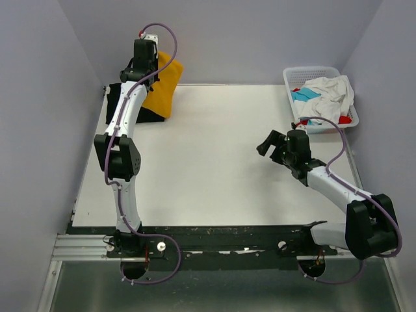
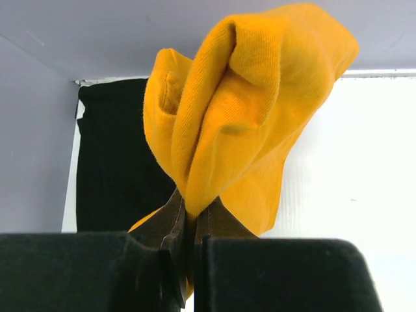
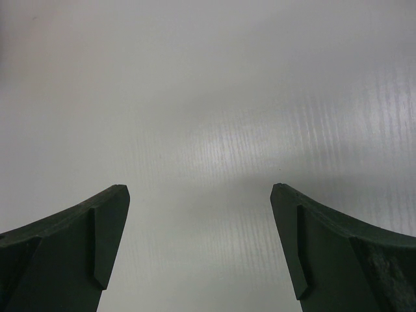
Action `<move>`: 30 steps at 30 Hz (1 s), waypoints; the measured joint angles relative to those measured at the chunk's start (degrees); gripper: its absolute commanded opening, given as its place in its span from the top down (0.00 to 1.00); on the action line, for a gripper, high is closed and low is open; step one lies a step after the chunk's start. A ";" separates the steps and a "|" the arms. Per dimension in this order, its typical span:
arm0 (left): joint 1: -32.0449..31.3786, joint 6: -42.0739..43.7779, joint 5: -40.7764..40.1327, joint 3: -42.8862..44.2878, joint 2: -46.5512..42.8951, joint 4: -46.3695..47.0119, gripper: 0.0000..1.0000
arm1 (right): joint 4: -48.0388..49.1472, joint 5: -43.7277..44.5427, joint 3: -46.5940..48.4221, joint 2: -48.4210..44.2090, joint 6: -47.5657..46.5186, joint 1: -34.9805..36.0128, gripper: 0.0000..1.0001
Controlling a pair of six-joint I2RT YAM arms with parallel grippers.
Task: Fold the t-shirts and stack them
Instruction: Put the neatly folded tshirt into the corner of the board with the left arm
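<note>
Top: mustard-orange shirt (image 1: 164,83) far-left corner, long axis near-to-far, lower end over black shirt (image 1: 118,104); more shirts (image 1: 328,91) in basket (image 1: 290,79) far right.
Left wrist alone shows left gripper (image 2: 190,218) jaws pinching orange cloth, bulk pointing up.
Right wrist: right gripper (image 3: 199,195) jaws spread above table (image 3: 208,97).

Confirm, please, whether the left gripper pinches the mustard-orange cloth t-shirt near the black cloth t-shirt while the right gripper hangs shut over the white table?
Not quite: the right gripper is open, jaws spread wide over the white table, as the right wrist view shows. The left gripper does pinch the mustard-orange cloth t-shirt near the black cloth t-shirt.
</note>
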 measured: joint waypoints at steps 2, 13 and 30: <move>0.70 -0.72 1.11 0.04 0.00 0.57 1.00 | 0.02 0.44 0.04 0.07 0.00 0.00 0.00; 7.54 -2.47 7.32 2.29 5.01 3.17 1.00 | 0.00 2.56 0.11 1.16 0.04 0.00 0.00; 14.14 -5.51 7.48 5.95 10.32 3.28 0.02 | -0.57 6.08 0.11 0.42 0.55 0.00 0.00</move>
